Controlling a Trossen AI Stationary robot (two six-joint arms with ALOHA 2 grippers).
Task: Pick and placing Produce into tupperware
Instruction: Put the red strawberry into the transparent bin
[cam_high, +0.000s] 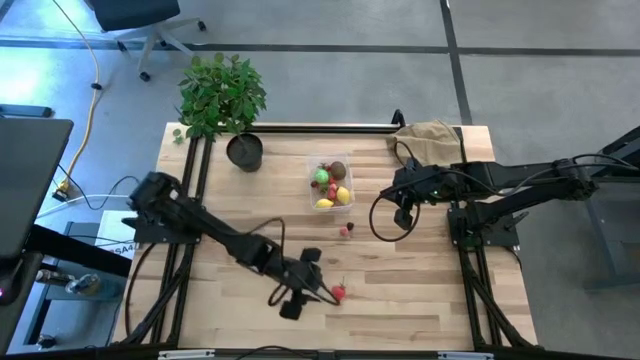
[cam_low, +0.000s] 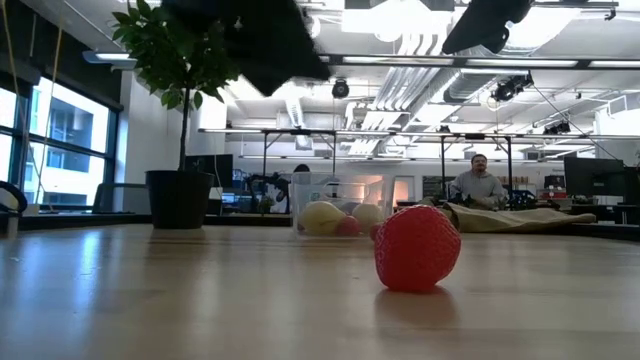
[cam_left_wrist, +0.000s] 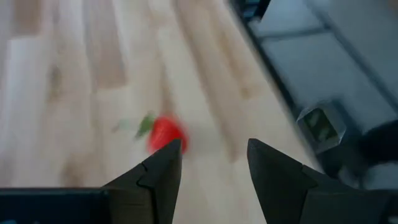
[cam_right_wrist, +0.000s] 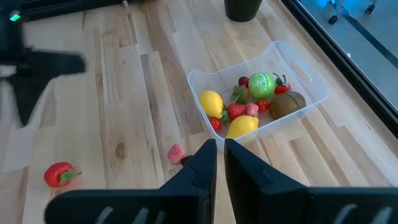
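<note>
A red strawberry lies on the wooden table near its front edge; it also shows in the low view and the left wrist view. My left gripper is open and empty, above the table just short of the strawberry. The clear tupperware stands mid-table, holding lemons, a green round one, a brown one and red berries. Two small pieces, one pinkish-red and one dark, lie beside it. My right gripper is shut and empty, above the table to the tub's right.
A leafy plant in a black pot stands at the back left. A tan cloth bag lies at the back right. A person sits in the room beyond the table. Bare wood lies left of the tub.
</note>
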